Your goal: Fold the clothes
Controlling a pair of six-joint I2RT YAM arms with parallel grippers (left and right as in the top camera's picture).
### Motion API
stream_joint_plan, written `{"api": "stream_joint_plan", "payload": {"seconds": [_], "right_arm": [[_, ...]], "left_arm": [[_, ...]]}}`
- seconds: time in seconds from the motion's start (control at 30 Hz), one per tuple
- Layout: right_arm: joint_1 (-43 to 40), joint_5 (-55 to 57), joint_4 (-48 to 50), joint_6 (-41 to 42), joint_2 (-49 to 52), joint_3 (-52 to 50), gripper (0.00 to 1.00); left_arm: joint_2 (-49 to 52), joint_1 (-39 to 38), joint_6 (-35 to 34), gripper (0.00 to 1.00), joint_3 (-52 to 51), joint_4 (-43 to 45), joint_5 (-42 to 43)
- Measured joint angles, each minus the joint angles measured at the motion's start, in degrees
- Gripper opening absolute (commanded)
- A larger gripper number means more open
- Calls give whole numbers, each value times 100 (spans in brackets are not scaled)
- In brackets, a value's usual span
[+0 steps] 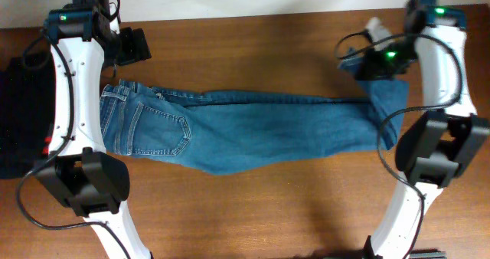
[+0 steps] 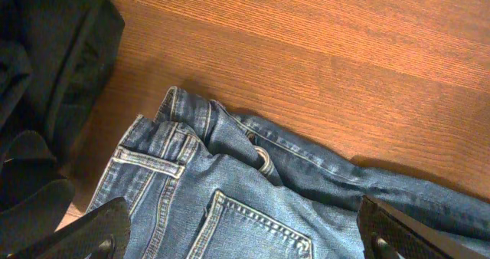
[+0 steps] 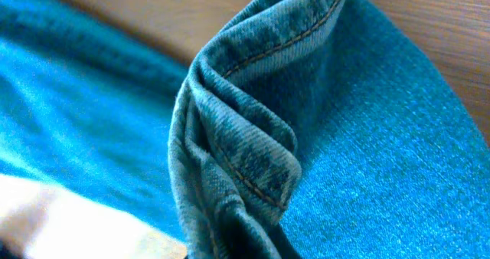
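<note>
- The jeans [image 1: 253, 132] are medium-blue denim with light stitched seams. They lie flat and lengthwise across the wooden table [image 1: 253, 52], reaching from one gripper to the other.
- The waistband [image 2: 149, 161] lies just under the left gripper [image 1: 136, 46]. It is slightly rumpled, with a raised fold of cloth at its upper edge.
- A back pocket [image 1: 162, 129] with doubled pale stitching faces up, just inward of the waistband.
- The left gripper is spread wide. Its dark fingers [image 2: 92, 228] stand to either side above the denim with nothing between them.
- The leg end rises off the table to the right gripper [image 1: 373, 66] and hangs from it in a loose flap.
- In the right wrist view the hem [image 3: 253, 75] is gathered into tight pleats close to the camera, showing twill weave and tan thread. The right gripper is clamped on this bunch, though cloth hides most of its fingers.
- A black garment [image 2: 53, 52], soft and matte, lies on the table to the outer side of the left gripper, close beside the waistband.
- The tabletop is smooth brown wood with fine straight grain.
</note>
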Motion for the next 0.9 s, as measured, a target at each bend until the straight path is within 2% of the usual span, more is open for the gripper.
{"api": "stream_joint_plan", "payload": {"seconds": [0.43, 0.9], "right_arm": [[1698, 11, -184, 68, -131, 0, 4], [2922, 13, 350, 824, -221, 0, 4]], "left_arm": [[0, 208, -2, 97, 0, -61, 0], [0, 271, -4, 98, 0, -164, -42]]}}
